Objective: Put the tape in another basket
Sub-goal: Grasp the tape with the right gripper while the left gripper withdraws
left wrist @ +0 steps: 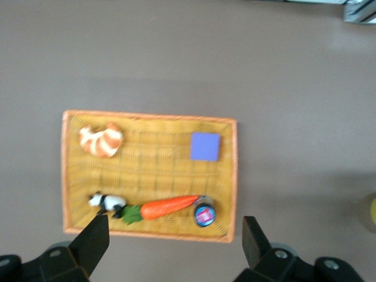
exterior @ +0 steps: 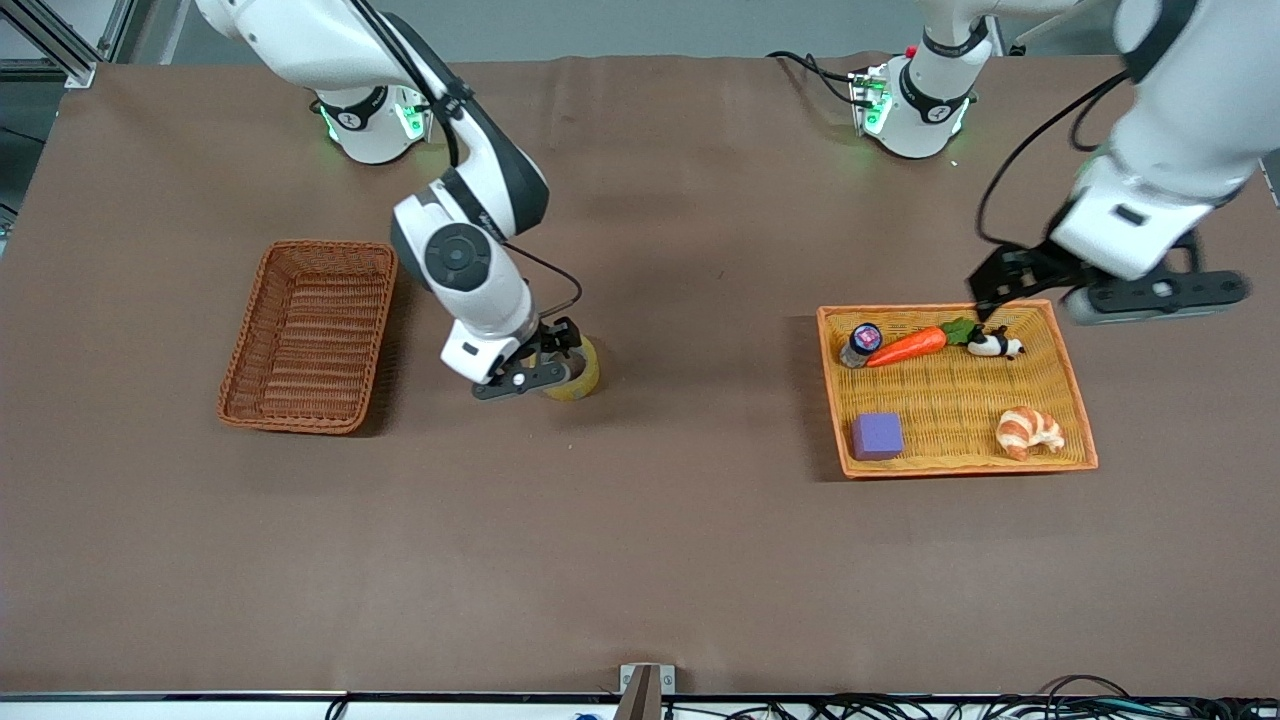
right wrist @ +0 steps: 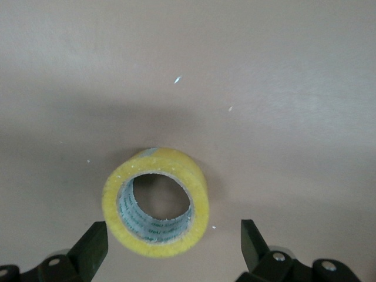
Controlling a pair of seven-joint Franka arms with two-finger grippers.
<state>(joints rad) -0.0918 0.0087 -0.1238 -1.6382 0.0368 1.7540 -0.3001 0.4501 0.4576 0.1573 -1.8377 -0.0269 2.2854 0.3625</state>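
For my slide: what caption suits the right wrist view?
Open right hand poised over the tape on the table.

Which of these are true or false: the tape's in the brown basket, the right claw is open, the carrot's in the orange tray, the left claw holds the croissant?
1. The tape lies in the basket. False: it sits on the table between basket and orange tray.
2. The right claw is open over the tape. True.
3. The carrot lies in the orange tray. True.
4. The left claw holds the croissant. False: it is open and empty above the tray.
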